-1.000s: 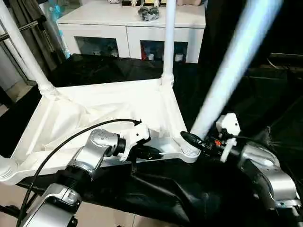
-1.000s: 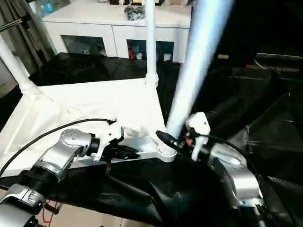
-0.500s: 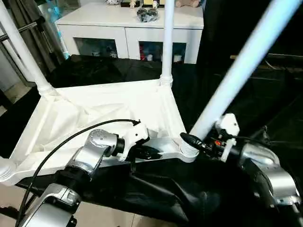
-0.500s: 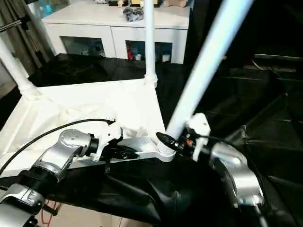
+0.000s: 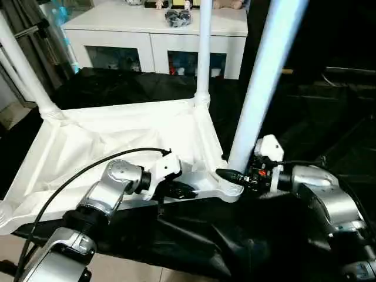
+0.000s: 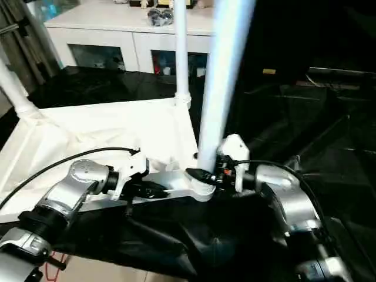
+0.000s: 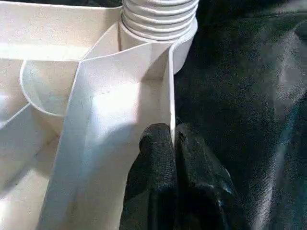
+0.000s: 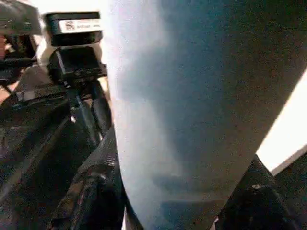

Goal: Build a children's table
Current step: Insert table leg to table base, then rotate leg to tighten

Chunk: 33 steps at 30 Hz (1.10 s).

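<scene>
Right gripper point(image 5: 230, 175) clamped low on near-right leg point(image 5: 262, 76), one black finger on either side of the tube just above the ribbed collar; held there, presumably, to steer the leg's foot into corner socket point(image 5: 230, 191) directly beneath. Leg seen nearly upright, collar at the socket mouth; full seating not judged from these views. In the right wrist view, tube point(image 8: 192, 105) pressed between dark pads, one pad point(image 8: 91, 201) visible on each side of it.

Left gripper point(image 7: 171, 143) pinched shut on the thin near rim of tabletop point(image 5: 117, 147), one finger point(image 7: 156, 158) inside the wall, the other outside; a bracing hold, probably, to keep the top from sliding under the insertion push. Socket and threaded collar point(image 7: 160, 19) just beyond that grip, along the same rim.

Tabletop laid upside down, ribbed underside up, spreading away from both grippers. Far-right leg point(image 5: 203, 53) upright in its corner beyond the right gripper; far-left leg point(image 5: 20, 64) leaning outward from its corner, well apart from the left gripper. Near-left corner cut by the picture edge, state not told.

Support under the top draped in black cloth point(image 5: 247, 247), creased and hanging below both grippers. Black cable point(image 5: 76, 179) arched over the left forearm. Farther off, beyond the tabletop, white cabinet point(image 5: 147, 35) with glass doors, small objects on top; curtain at the far left.
</scene>
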Available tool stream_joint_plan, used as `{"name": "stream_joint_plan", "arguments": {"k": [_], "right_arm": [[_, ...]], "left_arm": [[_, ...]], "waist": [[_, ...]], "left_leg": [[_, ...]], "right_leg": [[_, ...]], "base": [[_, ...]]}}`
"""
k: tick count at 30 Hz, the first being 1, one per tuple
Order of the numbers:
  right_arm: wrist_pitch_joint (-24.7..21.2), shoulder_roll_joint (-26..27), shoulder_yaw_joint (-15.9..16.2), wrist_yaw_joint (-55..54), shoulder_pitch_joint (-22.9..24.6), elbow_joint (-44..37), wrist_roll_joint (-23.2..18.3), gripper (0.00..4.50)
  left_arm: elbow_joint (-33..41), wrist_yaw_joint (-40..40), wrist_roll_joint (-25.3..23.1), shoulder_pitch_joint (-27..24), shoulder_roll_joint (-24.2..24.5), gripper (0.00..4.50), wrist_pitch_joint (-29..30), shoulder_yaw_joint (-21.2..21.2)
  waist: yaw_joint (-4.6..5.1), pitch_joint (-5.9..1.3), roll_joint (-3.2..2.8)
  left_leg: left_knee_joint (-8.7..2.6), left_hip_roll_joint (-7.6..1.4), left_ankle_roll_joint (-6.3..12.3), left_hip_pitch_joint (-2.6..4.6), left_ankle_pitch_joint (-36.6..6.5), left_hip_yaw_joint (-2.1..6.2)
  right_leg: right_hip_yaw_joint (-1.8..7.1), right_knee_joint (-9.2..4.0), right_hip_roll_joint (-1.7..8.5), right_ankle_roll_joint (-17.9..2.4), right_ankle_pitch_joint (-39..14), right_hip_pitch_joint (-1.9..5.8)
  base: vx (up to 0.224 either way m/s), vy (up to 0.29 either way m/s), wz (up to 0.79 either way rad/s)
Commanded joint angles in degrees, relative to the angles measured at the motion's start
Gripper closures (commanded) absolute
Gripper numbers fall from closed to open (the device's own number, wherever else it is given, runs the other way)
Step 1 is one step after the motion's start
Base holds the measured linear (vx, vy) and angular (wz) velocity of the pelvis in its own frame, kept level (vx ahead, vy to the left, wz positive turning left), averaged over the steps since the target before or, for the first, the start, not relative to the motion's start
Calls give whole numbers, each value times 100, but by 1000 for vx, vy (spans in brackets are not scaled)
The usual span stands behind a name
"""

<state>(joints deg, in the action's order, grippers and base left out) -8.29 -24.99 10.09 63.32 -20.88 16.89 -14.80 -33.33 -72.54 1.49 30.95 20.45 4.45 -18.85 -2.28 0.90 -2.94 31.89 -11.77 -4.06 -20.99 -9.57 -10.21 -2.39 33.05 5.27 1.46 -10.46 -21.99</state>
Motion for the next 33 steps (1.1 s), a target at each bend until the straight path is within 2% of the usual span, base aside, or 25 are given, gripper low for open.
{"name": "stream_joint_plan", "arguments": {"k": [1, 5, 13, 15, 16, 17, 19, 20, 21, 22, 24, 26, 27, 28, 29, 30, 31, 33], "right_arm": [[-230, -8, 800, 343, 318, 687, 584, 262], [-232, -33, 833, 451, 334, 567, 564, 262], [-188, -89, 869, 514, 412, 419, 544, 262], [-70, 151, 674, 15, 287, 671, 611, 262], [-18, 261, 580, -227, 230, 799, 646, 262], [14, 328, 522, -376, 195, 878, 669, 262], [70, 643, 305, -1207, -30, 1409, 798, 262], [70, 643, 305, -1207, -30, 1409, 798, 262], [28, 894, 157, -1731, -189, 1760, 811, 262], [8, 959, 122, -1850, -229, 1843, 805, 262], [-45, 1082, 60, -2054, -303, 1988, 780, 262], [-45, 1082, 60, -2054, -303, 1988, 780, 262], [-72, 1282, -22, -2364, -425, 2224, 745, 262], [-51, 1544, -120, -2771, -582, 2507, 709, 262], [-26, 1834, -234, -3125, -735, 2757, 629, 262], [-30, 1910, -264, -3200, -770, 2807, 600, 262], [-11, 2002, -303, -3295, -822, 2910, 607, 262], [-59, 2066, -333, -3367, -871, 3009, 604, 262]], "left_arm": [[344, -380, 125, 126, 94, 450, -188, -62], [409, -571, 203, 138, 133, 450, -186, -57], [466, -693, 278, 133, 137, 450, -136, -53], [336, -402, 227, 216, 45, 450, -84, 46], [291, -271, 205, 245, 2, 450, -60, 94], [265, -192, 191, 262, -24, 450, -45, 123], [87, 457, 105, 417, -220, 450, 220, 298], [87, 457, 105, 417, -220, 450, 220, 298], [29, 944, 53, 513, -393, 450, 499, 411], [25, 1057, 41, 534, -438, 450, 572, 434], [34, 1260, 20, 568, -528, 450, 720, 470], [34, 1260, 20, 568, -528, 450, 720, 470], [30, 1643, -40, 616, -700, 450, 914, 522], [-41, 2279, -127, 699, -975, 450, 1135, 623], [-197, 3032, -233, 796, -1297, 450, 1269, 729], [-253, 3231, -258, 821, -1383, 450, 1285, 757], [-271, 3365, -301, 812, -1448, 450, 1347, 753], [-230, 3396, -300, 787, -1509, 450, 1423, 742]], "waist": [[-29, -199, 28], [-36, -196, 14], [-46, -208, 13], [-40, -206, 19], [-22, -188, 14], [-10, -178, 18], [52, -135, 27], [62, -128, 24], [68, -136, 38], [89, -109, 34], [105, -108, 36], [99, -93, 45], [95, -96, 132], [104, -98, 92], [131, -67, 71], [147, -57, 72], [114, -70, 39], [141, -70, 46]], "left_leg": [[-409, -112, 80, 38, -2116, 16], [-412, -127, 74, 58, -2110, 6], [-395, -120, 97, 55, -1955, -8], [-396, -120, 90, 49, -1925, -11], [-409, -109, 56, 40, -2027, -5], [-418, -105, 26, 48, -2124, 2], [-427, -81, -117, 80, -2509, 16], [-428, -73, -150, 96, -2635, 33], [-432, -72, -181, 103, -2670, 55], [-447, -72, -232, 100, -2767, 79], [-439, -62, -203, 119, -2926, 87], [-441, -60, -184, 127, -3000, 96], [-429, -55, -133, 139, -3046, 87], [-424, -58, -166, 147, -3027, 87], [-411, -49, -213, 171, -3128, 97], [-398, -37, -224, 185, -3180, 107], [-365, -5, -181, 252, -3250, 111], [-423, -18, -146, 170, -3270, 141]], "right_leg": [[114, -396, 195, -1315, -1515, 156], [121, -387, 197, -1374, -1465, 152], [123, -357, 193, -1463, -1106, 179], [127, -357, 207, -1481, -1115, 175], [120, -366, 204, -1457, -1287, 166], [115, -380, 203, -1419, -1458, 159], [116, -446, 225, -1226, -2309, 96], [106, -479, 229, -1141, -2599, 84], [93, -490, 232, -1045, -2775, 101], [85, -527, 238, -896, -3092, 70], [81, -573, 235, -761, -3316, 43], [72, -606, 225, -715, -3391, 28], [76, -633, 218, -654, -3478, 1], [82, -587, 230, -707, -3446, -9], [45, -625, 222, -687, -3647, -44], [19, -652, 219, -630, -3785, -49], [-12, -731, 206, -511, -3896, -90], [-45, -715, 198, -486, -3728, -2]], "base": [[0, 0, 0], [0, 0, 0], [0, 0, 0], [0, 0, 0], [0, 0, 0], [0, 0, 0], [0, 0, 0], [-60, 0, -5], [-60, 0, -5], [-69, 8, -9], [-56, 12, -8], [0, 0, 0], [0, 0, 0], [0, 0, 0], [0, 0, 0], [0, 0, 0], [-57, 8, 0], [0, 0, 0]]}}
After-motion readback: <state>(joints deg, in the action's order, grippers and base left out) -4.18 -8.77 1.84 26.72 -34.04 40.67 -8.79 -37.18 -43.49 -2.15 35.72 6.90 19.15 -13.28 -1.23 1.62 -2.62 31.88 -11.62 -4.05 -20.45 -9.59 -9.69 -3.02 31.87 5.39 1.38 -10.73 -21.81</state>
